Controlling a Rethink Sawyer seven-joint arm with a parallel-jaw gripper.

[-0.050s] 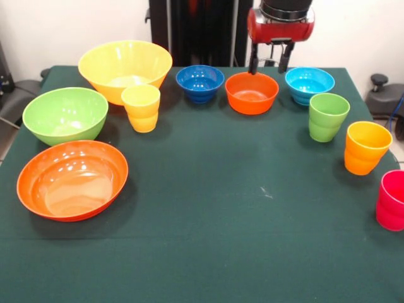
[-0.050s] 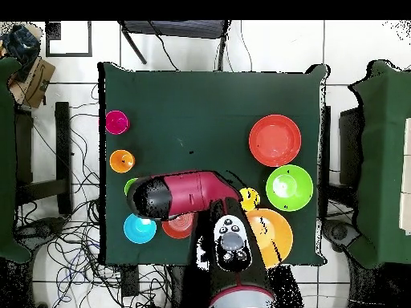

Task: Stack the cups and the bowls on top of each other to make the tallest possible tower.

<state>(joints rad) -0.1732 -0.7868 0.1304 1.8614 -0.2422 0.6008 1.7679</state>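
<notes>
Nothing is stacked yet, so every risk lies ahead of you.

Start with the big bowls at one side of the table (image 1: 208,252). The large yellow bowl (image 1: 125,68) sits at the back, the large green bowl (image 1: 65,113) just in front of it, and the large orange bowl (image 1: 72,178) nearest the camera. Their walls are wide, thin and glossy; if you pinch a rim off-centre, the bowl is likely to swing or slip out.

The three small bowls line the far edge: dark blue (image 1: 200,82), small orange (image 1: 252,92), and light blue (image 1: 309,84). The gripper (image 1: 269,63) hangs in front of the small orange one, fingers parted fully and holding nothing. Come down as you are and the fingers will meet bare table in front of the bowl.

The cups are the smallest and the easiest to topple. The yellow cup (image 1: 141,106) stands right beside the large yellow bowl, so a lift of that bowl could knock it. The green cup (image 1: 327,116), orange-yellow cup (image 1: 367,146) and pink-red cup (image 1: 392,200) run down the other side; the pink-red one sits close to the table's edge, and a sideways nudge could send it off.
</notes>
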